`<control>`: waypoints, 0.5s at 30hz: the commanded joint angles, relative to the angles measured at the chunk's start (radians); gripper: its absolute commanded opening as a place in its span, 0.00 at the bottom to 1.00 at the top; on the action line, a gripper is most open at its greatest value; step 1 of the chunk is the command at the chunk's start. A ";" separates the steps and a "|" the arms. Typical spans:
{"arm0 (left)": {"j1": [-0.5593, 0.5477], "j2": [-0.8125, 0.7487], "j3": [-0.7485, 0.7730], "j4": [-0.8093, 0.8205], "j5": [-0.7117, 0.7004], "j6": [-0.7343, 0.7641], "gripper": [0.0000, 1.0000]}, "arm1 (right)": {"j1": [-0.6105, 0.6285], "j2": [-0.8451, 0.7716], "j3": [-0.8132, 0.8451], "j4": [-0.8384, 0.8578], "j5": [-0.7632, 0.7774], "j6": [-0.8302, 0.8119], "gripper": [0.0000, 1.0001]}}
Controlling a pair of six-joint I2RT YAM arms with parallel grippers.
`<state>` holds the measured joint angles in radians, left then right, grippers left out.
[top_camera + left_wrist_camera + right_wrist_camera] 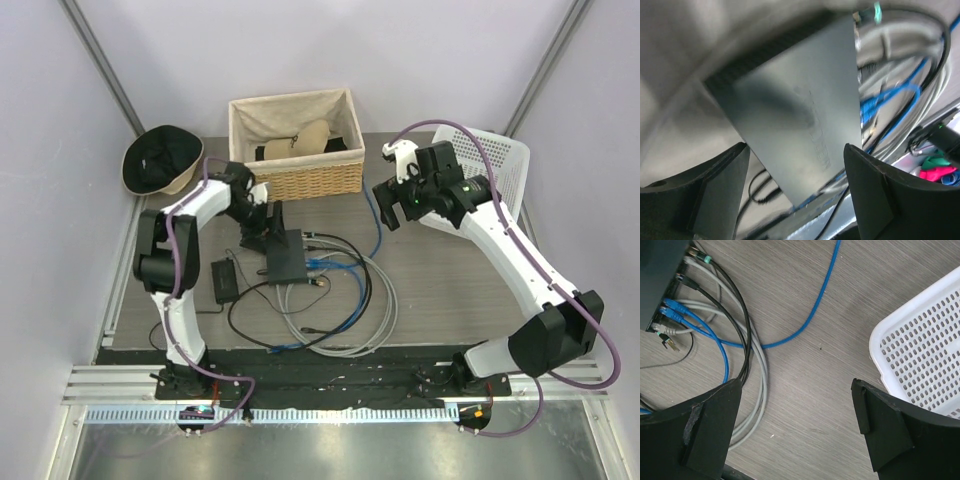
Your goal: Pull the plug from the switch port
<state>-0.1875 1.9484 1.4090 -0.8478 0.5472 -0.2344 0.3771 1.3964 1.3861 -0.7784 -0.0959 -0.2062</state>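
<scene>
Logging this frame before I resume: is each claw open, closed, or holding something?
Left claw: open, empty, over the black switch.
Right claw: open, empty, above the table.

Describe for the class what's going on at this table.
Two robot arms work over a black switch with cables along one edge. The left pincer is open, straddling the switch body. The right pincer hangs open above the table near the cables, holding nothing. The blue plugs appear plugged in.

The switch box (790, 115) is matte black, the crate (925, 340) perforated white plastic, the tabletop (815, 390) wood-grained.
</scene>
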 commanded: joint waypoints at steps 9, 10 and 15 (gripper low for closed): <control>-0.170 0.140 0.252 -0.082 0.012 0.041 0.80 | -0.003 0.113 0.125 0.094 0.007 -0.056 1.00; -0.168 0.077 0.234 -0.086 -0.013 0.056 0.80 | -0.003 0.119 0.129 0.105 -0.002 -0.050 1.00; -0.158 -0.133 0.148 -0.112 -0.108 0.167 0.86 | -0.003 0.206 0.194 0.149 -0.056 0.011 1.00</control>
<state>-0.3641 2.0212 1.5738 -0.9073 0.5190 -0.1688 0.3771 1.5566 1.4990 -0.7113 -0.1024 -0.2337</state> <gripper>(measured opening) 0.836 0.996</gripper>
